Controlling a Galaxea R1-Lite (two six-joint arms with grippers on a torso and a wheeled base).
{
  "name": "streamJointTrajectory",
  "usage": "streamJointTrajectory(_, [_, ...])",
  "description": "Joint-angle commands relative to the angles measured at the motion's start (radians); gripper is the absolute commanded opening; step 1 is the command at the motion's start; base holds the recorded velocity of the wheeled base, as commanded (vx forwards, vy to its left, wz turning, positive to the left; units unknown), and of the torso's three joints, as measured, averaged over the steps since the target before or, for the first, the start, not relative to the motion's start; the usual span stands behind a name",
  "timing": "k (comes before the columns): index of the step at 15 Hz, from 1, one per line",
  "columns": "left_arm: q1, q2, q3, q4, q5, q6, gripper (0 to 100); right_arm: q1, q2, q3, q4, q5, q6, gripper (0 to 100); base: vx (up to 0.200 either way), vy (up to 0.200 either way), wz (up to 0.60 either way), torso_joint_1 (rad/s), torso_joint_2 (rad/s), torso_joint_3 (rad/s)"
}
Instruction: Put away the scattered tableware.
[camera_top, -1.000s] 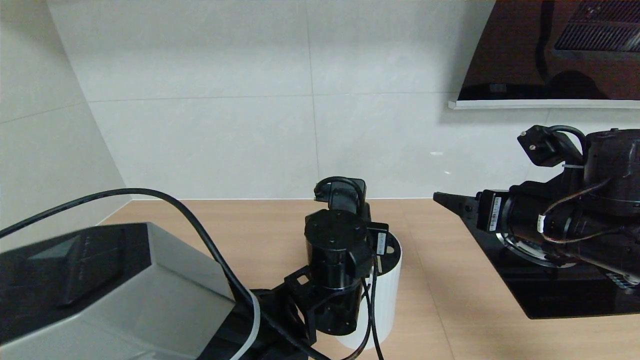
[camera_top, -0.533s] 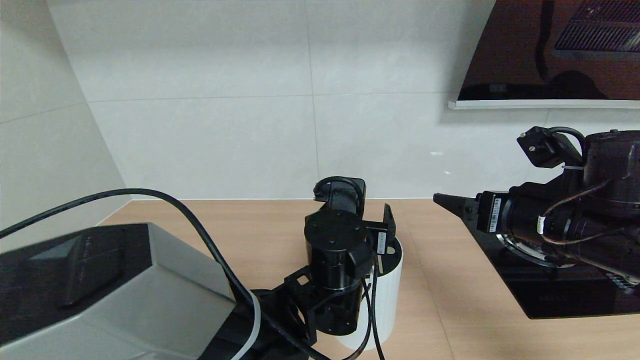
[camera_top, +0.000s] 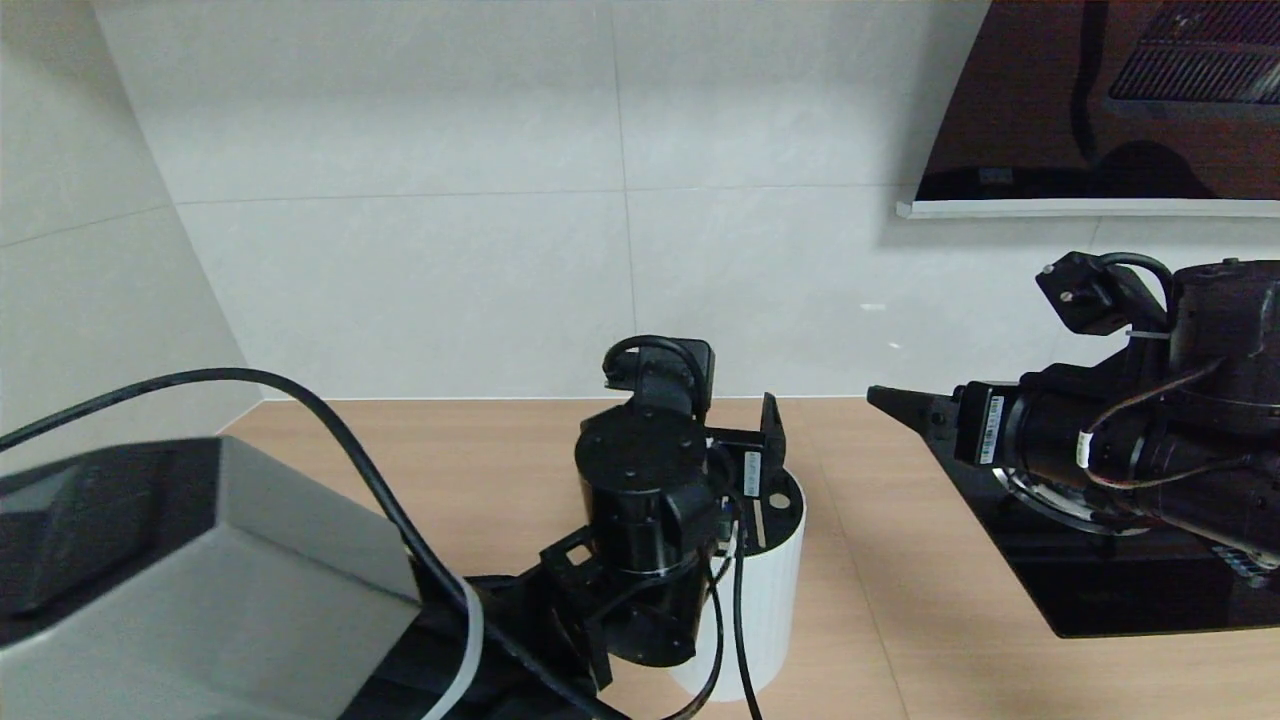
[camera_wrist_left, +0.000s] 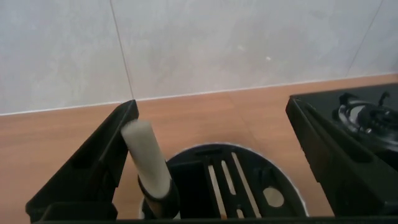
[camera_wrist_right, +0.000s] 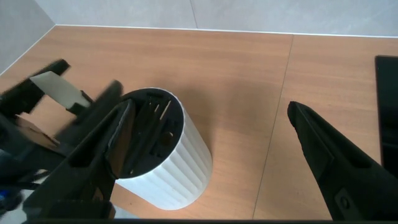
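- Your left gripper (camera_wrist_left: 211, 111) hangs right above the white ribbed holder (camera_top: 775, 600), fingers spread wide, gripping nothing.
- A white utensil handle (camera_wrist_left: 144, 155) stands tilted in a slot of the holder, just beside one finger; you can't tell if they touch.
- Your right gripper (camera_wrist_right: 209, 107) is also spread wide and empty, above the wooden counter (camera_top: 480, 470) between the holder and the black stove (camera_top: 1100, 590).

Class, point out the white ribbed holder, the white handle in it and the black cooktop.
white ribbed holder (camera_wrist_right: 174, 174): right wrist view, side wall.
white handle (camera_wrist_left: 148, 158): left wrist view, mid-shaft.
black cooktop (camera_top: 1100, 595): head view, bare glass.
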Motion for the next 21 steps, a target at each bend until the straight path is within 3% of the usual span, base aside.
streamJointTrajectory(1, [0.017,-0.181,0.114,0.005,-0.056,0.007,100,0.000,-0.013,0.001,0.000,-0.001,0.000,100,0.000,0.000,0.00,0.000,0.00,0.000])
streamJointTrajectory(3, [0.026,-0.352,0.211,0.027,-0.172,0.014,100,0.000,-0.042,0.006,0.000,-0.002,-0.007,100,0.000,0.000,0.00,0.000,0.00,0.000])
streamJointTrajectory(6, [0.051,-0.545,0.228,0.031,-0.284,0.013,100,-0.001,-0.129,0.023,0.006,-0.007,-0.063,100,0.000,0.000,0.00,0.000,0.00,0.000])
streamJointTrajectory(9, [0.229,-0.686,0.338,0.031,-0.298,0.004,100,-0.026,-0.256,0.129,0.006,-0.004,-0.116,100,0.000,0.000,0.00,0.000,0.00,0.000])
streamJointTrajectory(10, [0.316,-0.770,0.411,0.033,-0.301,0.005,100,-0.030,-0.338,0.213,0.003,-0.010,-0.118,100,0.000,0.000,0.00,0.000,0.00,0.000])
streamJointTrajectory(12, [0.387,-0.950,0.513,0.105,-0.301,0.008,100,-0.087,-0.496,0.299,0.010,-0.010,-0.121,100,0.000,0.000,0.00,0.000,0.00,0.000])
streamJointTrajectory(14, [0.401,-1.211,0.569,0.350,-0.301,0.011,100,-0.145,-0.672,0.386,0.011,-0.005,-0.138,100,0.000,0.000,0.00,0.000,0.00,0.000])
streamJointTrajectory(16, [0.490,-1.450,0.564,0.668,-0.309,0.011,100,-0.170,-0.824,0.454,0.045,-0.005,-0.175,100,0.000,0.000,0.00,0.000,0.00,0.000])
streamJointTrajectory(18, [0.574,-1.694,0.527,0.967,-0.384,0.010,100,-0.184,-1.007,0.469,0.186,-0.013,-0.239,100,0.000,0.000,0.00,0.000,0.00,0.000])
streamJointTrajectory(19, [0.629,-1.781,0.510,1.067,-0.422,0.011,100,-0.225,-1.082,0.462,0.250,-0.013,-0.262,100,0.000,0.000,0.00,0.000,0.00,0.000])
streamJointTrajectory(21, [0.668,-1.942,0.460,1.256,-0.467,0.017,100,-0.329,-1.247,0.463,0.341,-0.011,-0.333,100,0.000,0.000,0.00,0.000,0.00,0.000])
